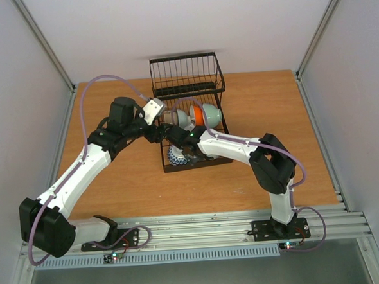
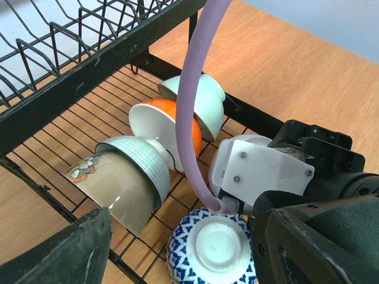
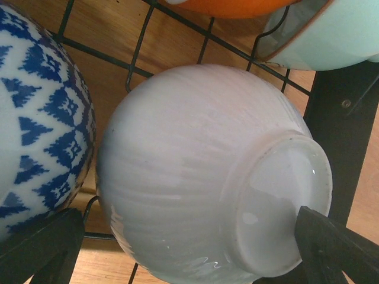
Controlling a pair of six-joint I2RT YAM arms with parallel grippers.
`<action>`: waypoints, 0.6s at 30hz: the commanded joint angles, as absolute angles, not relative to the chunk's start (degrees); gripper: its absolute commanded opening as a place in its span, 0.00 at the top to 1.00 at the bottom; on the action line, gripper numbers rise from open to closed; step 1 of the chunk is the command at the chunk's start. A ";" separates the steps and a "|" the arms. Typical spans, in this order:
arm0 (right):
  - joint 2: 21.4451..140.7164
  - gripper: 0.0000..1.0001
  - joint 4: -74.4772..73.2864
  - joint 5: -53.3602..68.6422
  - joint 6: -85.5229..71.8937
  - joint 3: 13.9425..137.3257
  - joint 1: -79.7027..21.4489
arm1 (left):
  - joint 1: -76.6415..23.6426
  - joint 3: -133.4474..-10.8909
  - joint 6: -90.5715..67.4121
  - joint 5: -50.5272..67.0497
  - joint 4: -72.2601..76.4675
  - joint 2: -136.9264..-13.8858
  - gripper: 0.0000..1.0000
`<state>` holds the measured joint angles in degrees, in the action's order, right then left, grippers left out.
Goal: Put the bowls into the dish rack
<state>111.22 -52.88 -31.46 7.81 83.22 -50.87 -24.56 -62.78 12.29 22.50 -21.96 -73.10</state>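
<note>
The left end effector [image 1: 155, 133] hovered at the left edge of the dish rack [image 1: 200, 163], its jaws spread with nothing between them. The rack, thin black wire with a taller basket at its far end, stood toward the far side of the wood-grain surface [image 1: 134, 184]. Four glazed bowls leaned on edge in a row in its flat tray: a beige bowl [image 2: 112, 195] with a patterned band, a grey-ribbed bowl [image 2: 145, 160], an orange bowl [image 2: 169, 118] that was white inside, and a mint bowl [image 2: 204, 100]. Nearer the arms, a blue-patterned bowl [image 2: 213, 251] lay upside down. Just beside it a white bowl [image 3: 195, 171] lay inverted too, glossy and finely ribbed, with a raised foot ring.

The right end effector [image 3: 189, 245] straddled the white bowl with its jaws wide, one side clear of the glaze, so it was not clamping. Loading looked nearly finished, at the release of this bowl. The next move called for a straight lift, clear of the wires and the blue neighbour.
</note>
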 commanded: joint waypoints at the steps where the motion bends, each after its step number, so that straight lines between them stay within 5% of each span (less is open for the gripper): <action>1: 111.35 0.02 -52.57 -26.36 7.47 81.66 -51.30 | -25.22 -62.67 12.89 25.04 -21.21 -72.85 0.28; 18: 95.47 0.01 -49.84 -26.09 10.05 81.21 -52.03 | -25.25 -63.00 12.91 23.79 -21.32 -73.32 0.28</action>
<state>98.43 -51.05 -25.91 8.78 80.51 -51.62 -25.10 -62.78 12.32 23.75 -22.09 -73.12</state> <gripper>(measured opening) 0.985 0.721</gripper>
